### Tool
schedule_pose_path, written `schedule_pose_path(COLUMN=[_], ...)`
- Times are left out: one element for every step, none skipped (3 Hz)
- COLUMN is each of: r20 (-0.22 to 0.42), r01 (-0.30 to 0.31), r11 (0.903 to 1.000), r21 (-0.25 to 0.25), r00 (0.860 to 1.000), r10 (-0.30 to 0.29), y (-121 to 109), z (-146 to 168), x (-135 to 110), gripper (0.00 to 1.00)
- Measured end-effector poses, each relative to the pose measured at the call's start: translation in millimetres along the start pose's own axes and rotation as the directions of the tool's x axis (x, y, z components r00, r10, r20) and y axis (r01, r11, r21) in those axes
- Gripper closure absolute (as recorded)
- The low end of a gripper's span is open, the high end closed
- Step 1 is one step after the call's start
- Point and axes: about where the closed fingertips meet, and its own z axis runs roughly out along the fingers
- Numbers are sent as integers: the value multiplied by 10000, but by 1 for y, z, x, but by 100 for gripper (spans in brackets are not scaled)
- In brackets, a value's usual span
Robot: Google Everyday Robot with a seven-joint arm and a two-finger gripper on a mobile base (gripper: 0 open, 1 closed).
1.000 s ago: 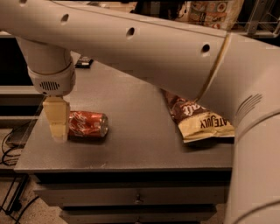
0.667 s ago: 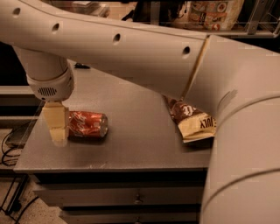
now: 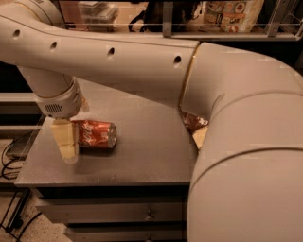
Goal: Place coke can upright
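The coke can (image 3: pixel 97 134) is red with white script and lies on its side on the grey table (image 3: pixel 142 156), left of the middle, its silver end facing right. My gripper (image 3: pixel 67 144) hangs from the wrist at the can's left end, reaching down to the tabletop and overlapping that end of the can. The big cream arm crosses the whole view above the can.
A brown chip bag (image 3: pixel 194 126) lies at the right of the table, mostly hidden behind my arm. Drawers (image 3: pixel 118 212) sit under the tabletop. A wire shelf with packages (image 3: pixel 232 14) stands behind. Cables (image 3: pixel 9 160) hang left of the table.
The gripper has come down and slightly right, closer onto the can's left end. The arm has swung across and now covers most of the chip bag. The can has not moved.
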Motion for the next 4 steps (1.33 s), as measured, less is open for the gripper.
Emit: schedule_pose_path(r20=[-352,-424,-356,663], r01=[-95,-204,-273,-249], r11=[9999,9996,9980,9952], r21=[64,216,567,943], r00=[9993,9989,9989,9976], r10=[97,213,294,187], y=[-1,-1,-3,-3], z=[4,1,-12,-38], x=[-2,-3,-3,1], gripper=[41,64,87,100])
